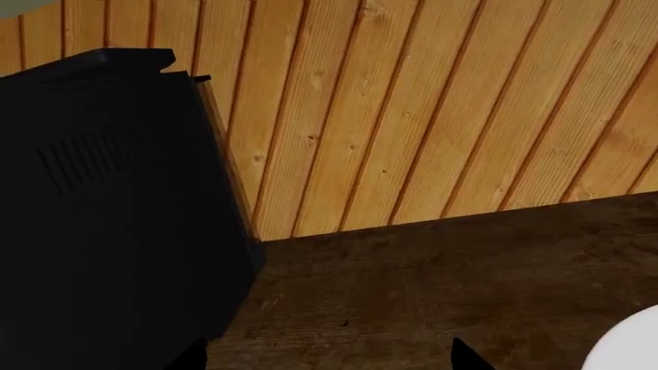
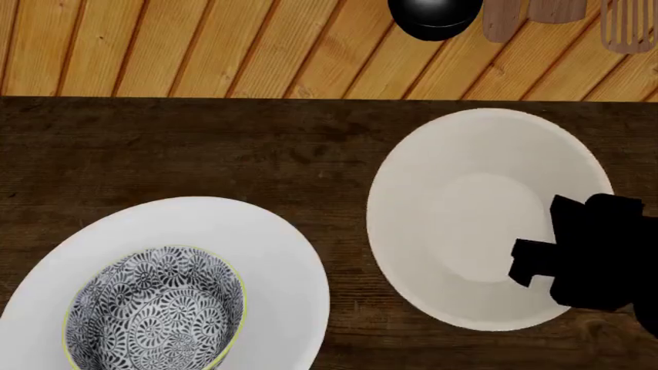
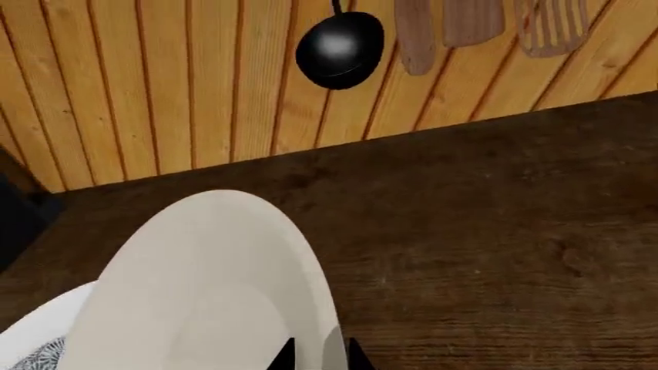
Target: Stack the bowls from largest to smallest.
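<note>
The large white bowl (image 2: 277, 262) sits at the front left of the dark wooden table, with the small floral bowl (image 2: 154, 308) resting inside it. To the right is the medium cream bowl (image 2: 463, 208). My right gripper (image 2: 526, 266) is at that bowl's near right rim. In the right wrist view its two black fingertips straddle the cream bowl's wall (image 3: 206, 293), one inside and one outside, with the gripper (image 3: 319, 356) shut on it. My left gripper (image 1: 329, 361) is open over bare table, and a sliver of white bowl (image 1: 629, 347) shows beside it.
A plank wall (image 2: 206, 46) runs behind the table (image 2: 206, 146). A black ladle (image 2: 434, 15) and wooden utensils (image 2: 555, 9) hang on it at the back right. A tall black box (image 1: 103, 216) stands close to my left gripper.
</note>
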{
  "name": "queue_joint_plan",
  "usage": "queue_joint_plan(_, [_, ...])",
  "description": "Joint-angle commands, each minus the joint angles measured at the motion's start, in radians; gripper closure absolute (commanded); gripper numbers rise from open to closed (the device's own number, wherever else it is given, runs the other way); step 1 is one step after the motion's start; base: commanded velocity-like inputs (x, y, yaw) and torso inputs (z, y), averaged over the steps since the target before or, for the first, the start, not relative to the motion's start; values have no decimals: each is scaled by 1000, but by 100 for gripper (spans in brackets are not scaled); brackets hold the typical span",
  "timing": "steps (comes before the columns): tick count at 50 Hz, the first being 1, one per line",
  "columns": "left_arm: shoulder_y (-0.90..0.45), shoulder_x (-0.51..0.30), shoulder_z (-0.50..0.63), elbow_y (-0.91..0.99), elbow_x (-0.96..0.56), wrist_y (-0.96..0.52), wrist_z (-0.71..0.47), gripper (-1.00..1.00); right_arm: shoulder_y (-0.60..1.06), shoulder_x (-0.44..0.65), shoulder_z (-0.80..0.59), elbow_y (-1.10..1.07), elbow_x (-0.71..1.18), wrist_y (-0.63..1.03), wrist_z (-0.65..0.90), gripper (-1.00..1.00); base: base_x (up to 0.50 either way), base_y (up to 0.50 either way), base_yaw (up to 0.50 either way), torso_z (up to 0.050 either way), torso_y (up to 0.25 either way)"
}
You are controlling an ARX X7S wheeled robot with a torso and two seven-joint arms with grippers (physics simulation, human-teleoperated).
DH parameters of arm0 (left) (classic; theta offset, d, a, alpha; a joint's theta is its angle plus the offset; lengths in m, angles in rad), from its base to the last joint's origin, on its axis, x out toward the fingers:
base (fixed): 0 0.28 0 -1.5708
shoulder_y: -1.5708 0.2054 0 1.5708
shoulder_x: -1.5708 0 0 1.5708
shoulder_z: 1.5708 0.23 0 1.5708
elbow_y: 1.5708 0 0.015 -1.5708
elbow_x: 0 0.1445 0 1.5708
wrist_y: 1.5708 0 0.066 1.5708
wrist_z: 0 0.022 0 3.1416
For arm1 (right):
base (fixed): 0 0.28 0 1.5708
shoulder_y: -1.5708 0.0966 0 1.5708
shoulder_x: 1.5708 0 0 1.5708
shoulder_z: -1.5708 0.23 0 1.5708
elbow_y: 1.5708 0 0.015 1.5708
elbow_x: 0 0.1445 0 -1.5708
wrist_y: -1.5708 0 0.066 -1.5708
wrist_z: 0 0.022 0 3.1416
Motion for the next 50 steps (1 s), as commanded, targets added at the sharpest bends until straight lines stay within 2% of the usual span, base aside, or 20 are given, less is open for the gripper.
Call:
queue_joint_plan(1, [3, -9, -14, -12, -1, 5, 0, -100, 448, -210, -342, 182, 26, -14, 49, 100, 0, 0, 0, 0, 0])
queue_joint_plan(5, [12, -18, -27, -24, 12, 15, -3, -100, 432, -349, -394, 255, -13, -43, -1, 100, 0, 0, 1, 0, 0])
queue_joint_plan(10, [20, -24, -45, -23, 8, 14, -2, -100, 452, -450, -445, 329, -136, -7, -104, 100, 0, 0, 0, 0, 0])
queue_joint_plan(14, [6, -16, -26, -30, 15, 14, -16, -100, 464, -506, -485, 377, -164, 4, -134, 100, 0, 0, 0, 0, 0])
queue_joint_plan(17, [24, -37, -19, -42, 49, 34, -20, -100, 430, -537, -512, 389, -100, -18, -94, 100, 0, 0, 0, 0, 0])
queue_joint_plan(22, [23, -33, -33, -46, 36, 35, -14, -100, 467, -585, -566, 435, -80, 1, -81, 100, 0, 0, 0, 0, 0])
queue_joint_plan(30, [33, -38, -48, -56, 34, 47, -4, -100, 455, -619, -628, 468, -19, 9, -45, 100, 0, 0, 0, 0, 0])
queue_joint_plan(50, [33, -39, -47, -62, 27, 51, -6, -100, 327, -627, -641, 442, -70, -31, -83, 100, 0, 0, 0, 0, 0])
